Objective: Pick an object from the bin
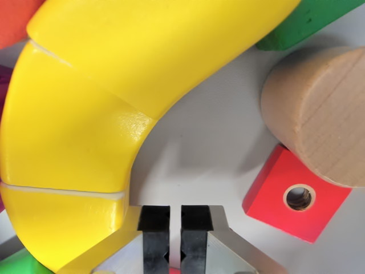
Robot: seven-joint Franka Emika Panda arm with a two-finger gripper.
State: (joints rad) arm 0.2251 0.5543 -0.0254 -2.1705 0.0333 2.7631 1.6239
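Note:
A large yellow curved toy (97, 108), cut into segments like a banana, fills the wrist view's left and top and lies very close to the camera. My gripper (175, 240) is at the bottom centre. Its two black pads (154, 237) stand almost together with only a thin slit between them, and I see nothing held there. The yellow toy's lower end sits just to the left of the left finger, apparently touching its metal side. The white bin floor (211, 142) shows behind the fingers.
A red square block with a round hole (296, 197) lies to the right of the fingers. A pale wooden cylinder (319, 111) overlaps its top. A green block (308, 20) is at top right, with orange (14, 20), purple (4, 80) and green (20, 264) pieces along the left edge.

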